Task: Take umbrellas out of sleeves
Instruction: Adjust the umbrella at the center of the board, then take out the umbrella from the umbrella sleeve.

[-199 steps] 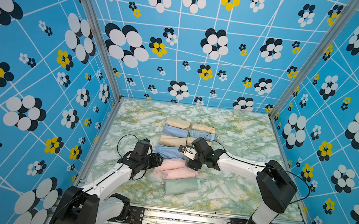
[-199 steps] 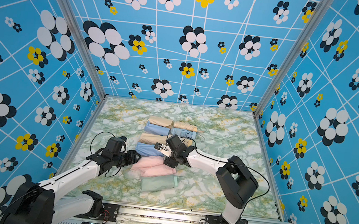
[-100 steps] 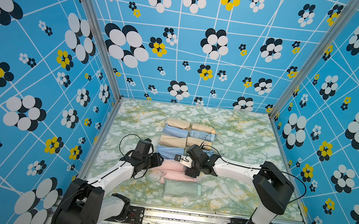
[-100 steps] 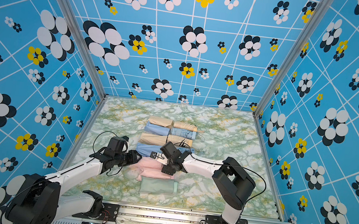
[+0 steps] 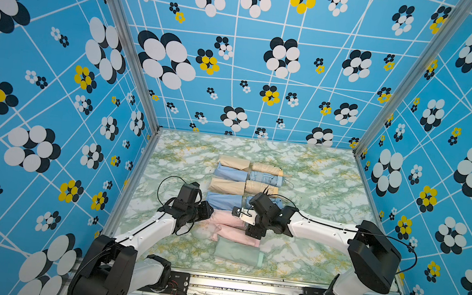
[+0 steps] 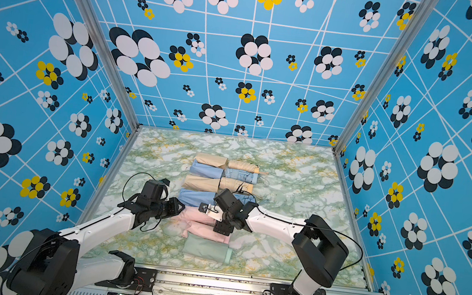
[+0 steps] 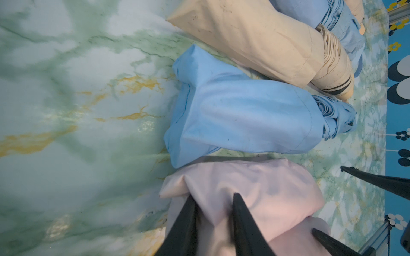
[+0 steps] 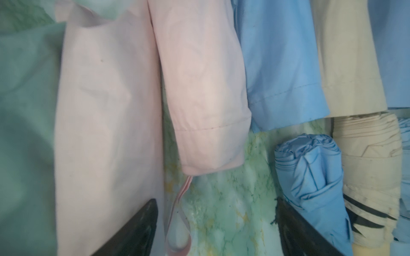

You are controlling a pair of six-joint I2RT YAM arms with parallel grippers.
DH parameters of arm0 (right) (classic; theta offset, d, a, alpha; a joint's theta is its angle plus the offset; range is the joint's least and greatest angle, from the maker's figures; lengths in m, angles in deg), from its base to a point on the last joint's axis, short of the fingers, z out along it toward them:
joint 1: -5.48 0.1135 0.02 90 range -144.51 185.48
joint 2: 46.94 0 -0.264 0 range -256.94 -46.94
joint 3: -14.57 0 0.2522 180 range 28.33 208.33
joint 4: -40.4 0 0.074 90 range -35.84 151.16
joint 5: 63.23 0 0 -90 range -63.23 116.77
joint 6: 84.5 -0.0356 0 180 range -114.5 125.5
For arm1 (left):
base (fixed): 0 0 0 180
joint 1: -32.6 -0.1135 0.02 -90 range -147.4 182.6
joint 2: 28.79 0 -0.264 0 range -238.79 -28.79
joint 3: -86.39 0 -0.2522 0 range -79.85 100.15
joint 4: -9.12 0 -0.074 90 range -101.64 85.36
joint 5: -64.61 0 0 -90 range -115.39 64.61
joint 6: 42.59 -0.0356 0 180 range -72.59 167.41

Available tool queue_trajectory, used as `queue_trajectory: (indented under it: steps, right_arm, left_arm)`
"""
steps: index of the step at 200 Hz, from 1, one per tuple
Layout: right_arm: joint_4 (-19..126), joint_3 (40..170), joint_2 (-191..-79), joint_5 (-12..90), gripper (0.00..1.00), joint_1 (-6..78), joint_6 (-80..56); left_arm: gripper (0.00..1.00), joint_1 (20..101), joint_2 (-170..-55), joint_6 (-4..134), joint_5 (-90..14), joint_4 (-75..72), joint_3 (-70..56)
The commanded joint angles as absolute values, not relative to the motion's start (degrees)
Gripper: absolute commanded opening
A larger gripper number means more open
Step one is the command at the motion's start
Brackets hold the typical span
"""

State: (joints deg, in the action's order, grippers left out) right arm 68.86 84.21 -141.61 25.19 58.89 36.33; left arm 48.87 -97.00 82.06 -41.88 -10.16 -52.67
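on marble table (image 5: 316,178), row of sleeves (image 5: 233,163), some umbrellas (image 5: 267,168) showing. closing on closed end of pink sleeve (image 5: 228,218), left gripper (image 7: 213,196), likely as anchor. spread wide at its mouth, wrist cord (image 8: 177,226) between the jaws, right gripper (image 8: 215,200), seemingly ready to pull.

On the marbled desk (image 5: 314,193), mid-frame, sleeved umbrellas (image 5: 233,172) lie in a column. The left claw (image 5: 208,211) meets the left end of the upper pink sleeve (image 5: 226,220); the right claw (image 5: 245,223) hovers at its right end. A mint sleeve (image 5: 235,252) lies lowest.
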Motion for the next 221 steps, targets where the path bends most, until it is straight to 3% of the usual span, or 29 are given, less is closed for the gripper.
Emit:
queue_trajectory:
  steps: [1,124,221]
  right_arm:
    - [69.70,86.33,-143.13,29.00,0.84,58.01,36.66]
    - [77.15,93.38,-151.53,30.97,0.70,54.04,45.47]
    - [76.81,95.54,-153.63,33.36,0.61,53.99,47.38]
  left_arm:
    - [0.26,49.41,-97.96,81.09,-42.70,-9.91,-52.80]
    - [0.01,49.40,-99.10,79.63,-41.43,-10.40,-52.69]
    - [0.01,49.40,-99.79,79.92,-41.71,-9.56,-52.56]
